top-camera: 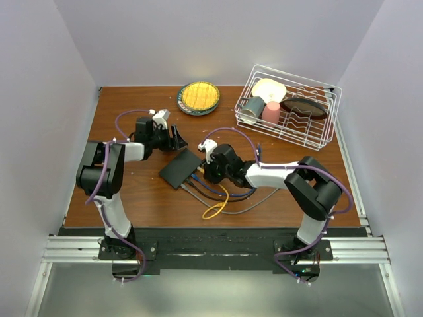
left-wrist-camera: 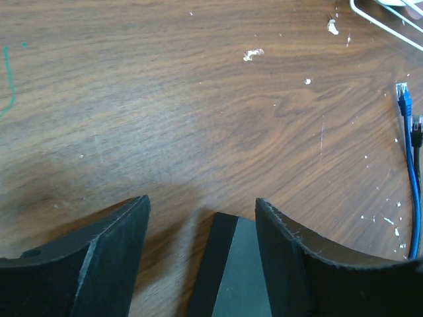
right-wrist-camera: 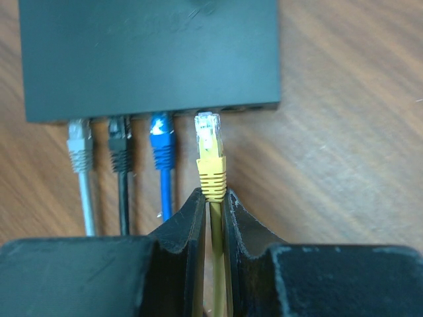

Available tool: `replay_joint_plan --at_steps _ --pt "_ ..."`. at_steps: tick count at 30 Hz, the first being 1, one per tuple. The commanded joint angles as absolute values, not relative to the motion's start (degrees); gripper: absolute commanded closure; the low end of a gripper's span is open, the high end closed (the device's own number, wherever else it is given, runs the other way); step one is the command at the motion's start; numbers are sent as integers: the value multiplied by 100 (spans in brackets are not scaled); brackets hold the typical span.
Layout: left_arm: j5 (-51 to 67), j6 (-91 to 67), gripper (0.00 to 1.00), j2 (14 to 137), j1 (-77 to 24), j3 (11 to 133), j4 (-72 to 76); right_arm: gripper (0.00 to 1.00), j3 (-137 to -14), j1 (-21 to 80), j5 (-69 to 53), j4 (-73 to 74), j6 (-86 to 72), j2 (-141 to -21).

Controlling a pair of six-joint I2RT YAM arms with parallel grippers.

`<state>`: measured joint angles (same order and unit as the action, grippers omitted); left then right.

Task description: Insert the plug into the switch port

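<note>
Yellow plug (right-wrist-camera: pixel 210 148), pinched in my right claw (right-wrist-camera: pixel 213 195), lines up with the free switch port (right-wrist-camera: pixel 219 109); my open left claw (left-wrist-camera: pixel 201 201) straddles the switch (left-wrist-camera: pixel 238 264) to steady it.

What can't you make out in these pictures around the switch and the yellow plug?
1. Right wrist view: the port openings are hidden under the top of the switch, so whether the tip of the yellow plug has entered is unclear.
2. Top view: that plug is partly hidden by the right arm.
3. Left wrist view: most of the switch is cut off by the bottom edge, between the left fingers.
</note>
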<state>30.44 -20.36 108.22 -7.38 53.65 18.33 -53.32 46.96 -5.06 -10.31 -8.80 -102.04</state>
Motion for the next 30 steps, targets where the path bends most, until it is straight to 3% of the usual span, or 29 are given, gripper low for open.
replay_joint_plan --at_steps 1,13,30 --pt "3173 -1978 33 10898 -817 5467 1951 100 -5309 4764 -360 -1011 -861 -10055" --pt "3278 -1978 42 11021 -853 5537 1872 100 -5555 4825 78 -615 -747 -10336" --pt "3392 -1995 46 11074 -905 5599 1854 100 -6170 4852 351 -18 -800 -10749"
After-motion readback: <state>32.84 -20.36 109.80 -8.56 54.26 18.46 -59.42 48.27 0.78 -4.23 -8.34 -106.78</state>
